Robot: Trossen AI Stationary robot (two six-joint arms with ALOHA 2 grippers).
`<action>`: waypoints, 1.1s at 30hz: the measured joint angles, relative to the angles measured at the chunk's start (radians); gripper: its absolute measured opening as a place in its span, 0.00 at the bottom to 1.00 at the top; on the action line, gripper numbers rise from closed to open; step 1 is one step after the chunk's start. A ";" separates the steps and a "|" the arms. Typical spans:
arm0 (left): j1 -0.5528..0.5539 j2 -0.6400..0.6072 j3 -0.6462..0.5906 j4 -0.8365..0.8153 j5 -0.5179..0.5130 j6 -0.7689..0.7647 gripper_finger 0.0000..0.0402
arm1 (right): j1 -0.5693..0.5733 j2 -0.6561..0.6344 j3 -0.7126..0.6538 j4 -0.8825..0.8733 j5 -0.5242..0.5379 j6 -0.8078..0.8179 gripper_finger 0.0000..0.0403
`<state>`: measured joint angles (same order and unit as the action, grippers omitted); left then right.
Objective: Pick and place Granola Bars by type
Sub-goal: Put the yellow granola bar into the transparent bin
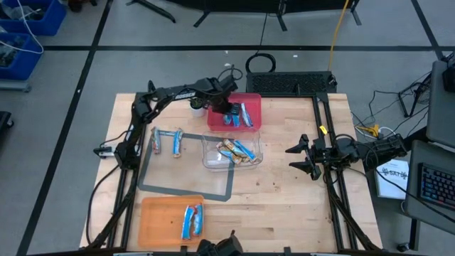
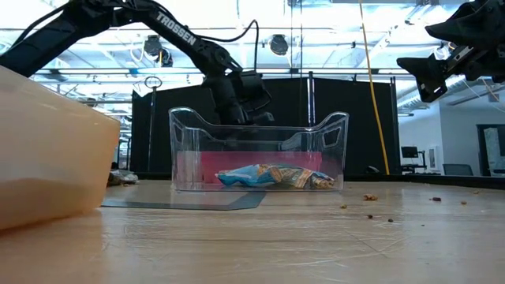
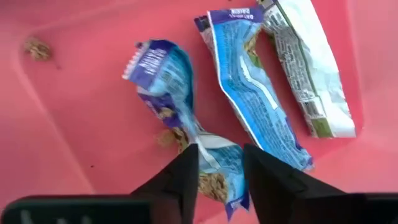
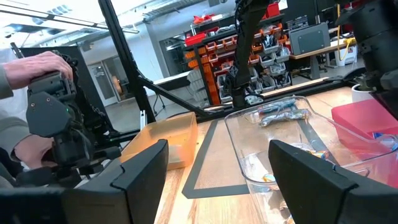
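Note:
My left gripper point(image 1: 229, 114) point(image 3: 219, 171) reaches down into the pink bin point(image 1: 250, 99) at the table's far side, opening over a crumpled blue granola bar point(image 3: 168, 81). Two more bars lie flat on the bin's floor beside it, one blue point(image 3: 255, 93) and one silver-white point(image 3: 308, 68). Several bars point(image 1: 236, 151) point(image 2: 272, 177) lie in the clear container point(image 1: 210, 160). Two bars point(image 1: 167, 142) rest inside the grey mat outline. Blue bars point(image 1: 192, 222) sit in the orange tray point(image 1: 160, 213). My right gripper point(image 1: 298, 158) point(image 4: 217, 168) hangs open above the table's right side. My left gripper parts its two fingers over one end point(image 3: 217, 168) of the blue bar, coming from above and pointing down. The wrapper is twisted just past the fingers. Its other end point(image 3: 152, 62) lies against the pink bin's floor.
A small white cup point(image 1: 197, 107) stands just left of the pink bin. Crumbs dot the table's right part point(image 2: 367, 197). In the right wrist view a person's hands point(image 4: 37, 68) hold a device beyond the table. Bare wood lies between the clear container and my right gripper.

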<state>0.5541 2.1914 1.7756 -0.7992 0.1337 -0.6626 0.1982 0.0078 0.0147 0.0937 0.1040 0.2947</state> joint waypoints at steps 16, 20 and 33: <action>-0.004 -0.221 -0.001 -0.124 0.015 0.026 0.58 | 0.000 0.000 -0.001 0.000 0.000 0.000 0.66; -0.015 -0.315 -0.001 -0.316 -0.078 0.040 0.58 | 0.000 0.000 -0.001 0.000 0.000 0.000 0.66; -0.093 -0.543 -0.069 -0.742 -0.382 -0.103 0.58 | 0.000 0.000 -0.001 0.000 0.000 0.000 0.66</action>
<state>0.4613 1.6485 1.7064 -1.5409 -0.2481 -0.7653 0.1982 0.0074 0.0139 0.0937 0.1039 0.2947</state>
